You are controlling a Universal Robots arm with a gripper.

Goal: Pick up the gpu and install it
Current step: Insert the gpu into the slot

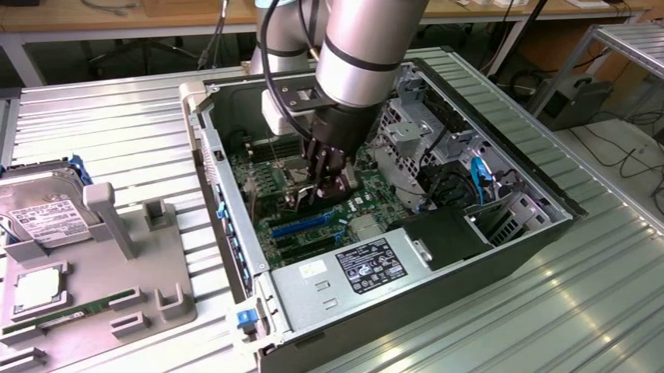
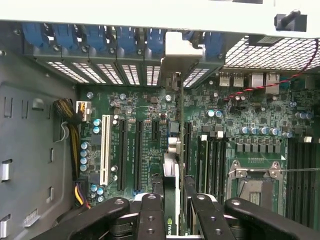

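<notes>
Inside the open computer case [image 1: 213,163], my gripper [image 1: 326,185] reaches down over the green motherboard [image 1: 353,206]. In the wrist view the gripper [image 2: 176,202] is shut on the gpu [image 2: 171,187]. It is a thin green card seen edge-on between the two black fingers [image 2: 151,216]. The card runs along the long black expansion slots [image 2: 138,155]. Its silver bracket [image 2: 176,52] stands at the rear slot openings beside the blue latches. Whether its lower edge is seated in a slot is hidden. In the exterior view the gpu [image 1: 309,196] shows as a dark edge under the fingers.
A power supply [image 1: 353,268] fills the case's near corner, with drive cages and cables [image 1: 456,183] at the exterior view's right. Outside, at the exterior view's left, a grey fixture [image 1: 155,299] holds a hard drive [image 1: 47,214], a green RAM stick [image 1: 73,311] and a processor [image 1: 36,286].
</notes>
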